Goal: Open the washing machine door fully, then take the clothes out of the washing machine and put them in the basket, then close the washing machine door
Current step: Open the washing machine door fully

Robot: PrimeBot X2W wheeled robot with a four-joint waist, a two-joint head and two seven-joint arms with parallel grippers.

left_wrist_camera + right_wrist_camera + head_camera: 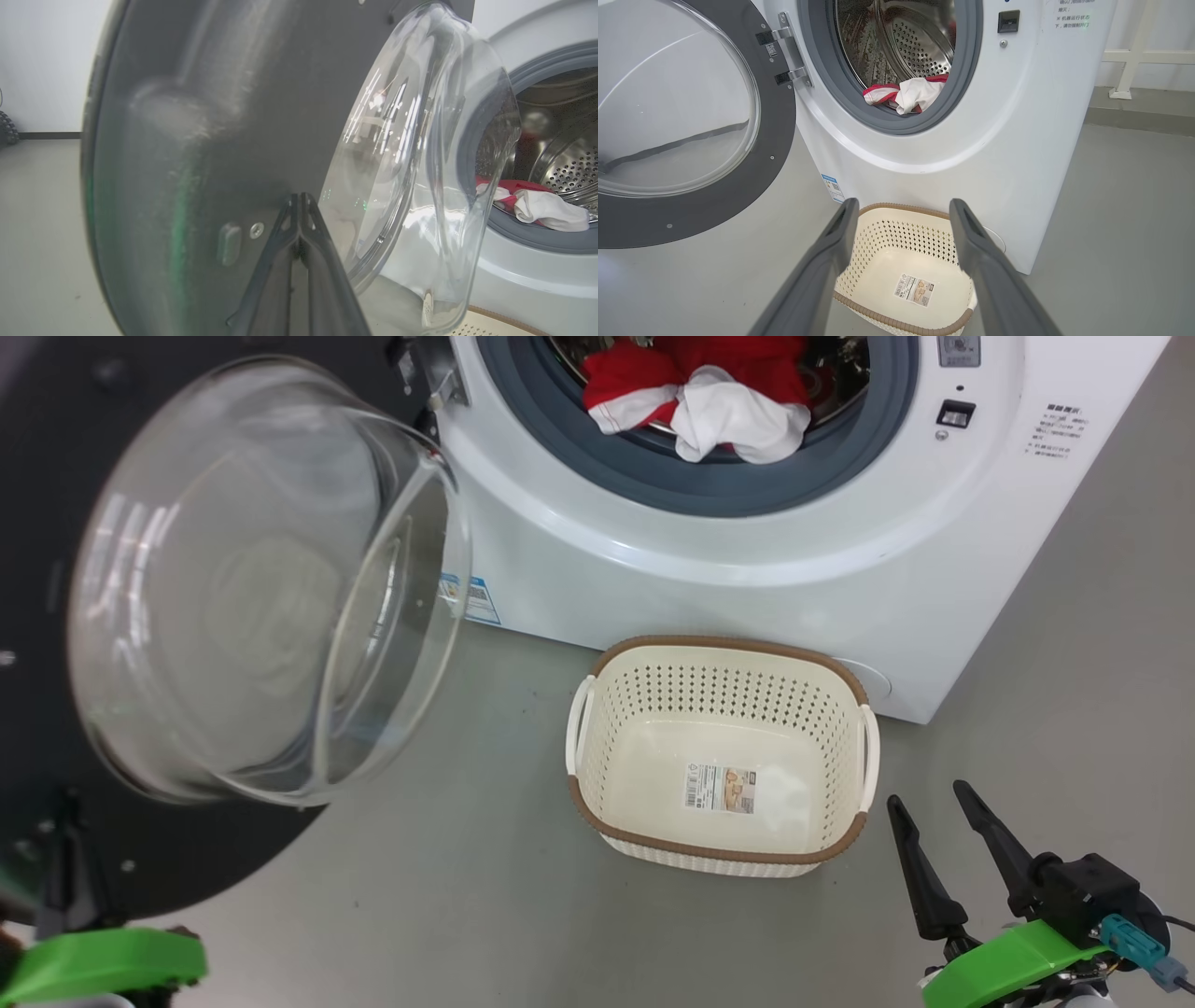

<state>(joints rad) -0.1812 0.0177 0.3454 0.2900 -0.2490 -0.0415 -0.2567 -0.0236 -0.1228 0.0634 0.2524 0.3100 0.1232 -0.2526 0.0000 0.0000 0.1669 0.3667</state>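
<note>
The door [252, 588] stands open. The clothes [719, 392] lie at the washer's [747, 579] front lip. The basket [728, 644] sits on the floor [420, 896] just before it. The left claw [299, 197] is closed on nothing, by the door. The right claw [924, 793] gapes wide, empty.

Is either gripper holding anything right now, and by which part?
Nothing is held. The left gripper is shut and empty, its tips by the washing machine door; the right gripper is open and empty, beside the basket.
</note>
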